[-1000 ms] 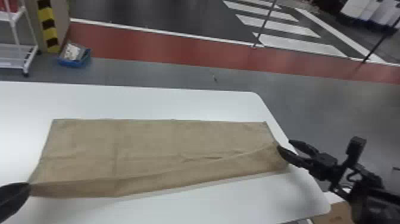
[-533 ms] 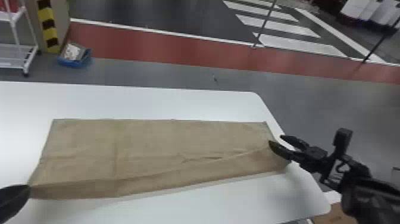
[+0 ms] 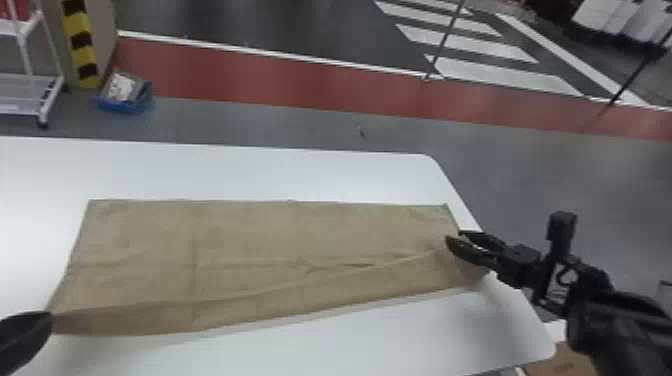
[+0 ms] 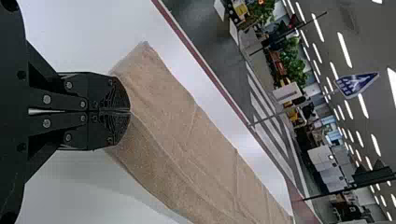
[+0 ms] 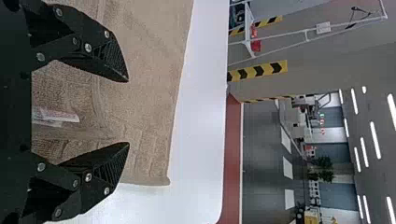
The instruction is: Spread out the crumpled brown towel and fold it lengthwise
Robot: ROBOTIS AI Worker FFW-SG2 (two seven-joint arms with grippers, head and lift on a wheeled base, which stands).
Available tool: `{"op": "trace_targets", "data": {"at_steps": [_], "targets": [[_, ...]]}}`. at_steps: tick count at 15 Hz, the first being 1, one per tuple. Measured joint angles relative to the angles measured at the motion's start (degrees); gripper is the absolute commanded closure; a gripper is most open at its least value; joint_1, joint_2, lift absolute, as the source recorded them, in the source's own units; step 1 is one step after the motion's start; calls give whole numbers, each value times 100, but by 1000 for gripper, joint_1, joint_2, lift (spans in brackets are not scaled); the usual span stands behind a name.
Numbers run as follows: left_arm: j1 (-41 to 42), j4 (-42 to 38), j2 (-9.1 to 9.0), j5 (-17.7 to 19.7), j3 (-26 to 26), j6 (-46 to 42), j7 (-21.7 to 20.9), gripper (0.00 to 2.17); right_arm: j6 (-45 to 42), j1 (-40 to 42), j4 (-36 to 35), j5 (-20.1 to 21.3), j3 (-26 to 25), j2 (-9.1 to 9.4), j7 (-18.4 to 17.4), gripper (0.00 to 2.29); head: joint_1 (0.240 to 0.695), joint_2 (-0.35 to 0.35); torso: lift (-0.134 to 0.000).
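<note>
The brown towel (image 3: 250, 235) is spread as a long strip on the white, smooth table (image 3: 320, 175), whose corners are rounded. Coarse cloth is shown, marked by shallow creases; a softly rounded ridge is run slantwise along its near side, and a stitched hem is seen at its right end. Part of the table's surface is left bare all along the towel's far edge. The near left corner of the towel is pinched in the left claw (image 3: 46, 321); in the left wrist view the cloth is seen clamped between the tips of the left claw (image 4: 130, 112). The right claw (image 3: 454, 237) is held at the towel's right end with its two fingers spread apart, ridged on their inner faces.

Beyond the towel, to the left, a shallow blue bin (image 3: 125, 105) is set on the floor (image 3: 210, 117), filled with white and grey items that cannot be made out. Just left of the bin, a white-framed cart (image 3: 25, 95) is stood on castors, with something red carried on its upper shelf.
</note>
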Motion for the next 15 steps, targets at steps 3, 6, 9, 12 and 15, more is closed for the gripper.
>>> {"op": "trace_targets", "data": {"at_steps": [3,6,9,12,15], "targets": [[5,-19,-6,-15,3,0,0,1713,200,-12,31,6,-21,-45,64,1629,695,-350,-123],[17,-91,-20,-6,22,0,0,1713,274,109,-65,-142,-239,-104,198,1659,695,-350,-123],[46,-208,-24,53,87,34,-23,1713,268,406,-365,-372,-602,-112,312,1659,695,-350,-123],[181,-411,-70,207,325,135,-93,1713,142,734,-591,-655,-1041,-124,691,1659,695,-350,-123],[255,-697,-239,473,745,598,-435,1713,-356,925,-627,-1026,-1403,-193,1150,1659,695,-350,-123]]}}
